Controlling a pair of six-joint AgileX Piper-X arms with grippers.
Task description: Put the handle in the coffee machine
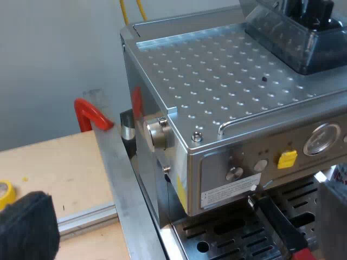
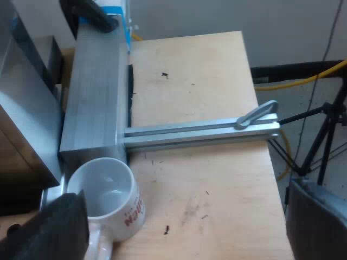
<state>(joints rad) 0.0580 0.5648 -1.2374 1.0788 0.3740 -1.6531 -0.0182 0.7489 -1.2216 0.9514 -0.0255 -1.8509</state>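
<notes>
The steel espresso machine has a perforated top and a dark bean hopper on it. The holder's dark handle juts out from under the front panel, above the drip tray, and ends in red. Its metal head is hidden under the panel. My left gripper is open, facing the machine's corner, with the handle near one finger and nothing held. My right gripper is open over the wooden table, empty. A white mug with red lettering stands close to one of its fingers.
A red clamp grips the table edge beside the machine. A yellow tape roll lies on the wood. An aluminium block and a rail with a lever cross the table near the mug. A tripod stands beyond the table edge.
</notes>
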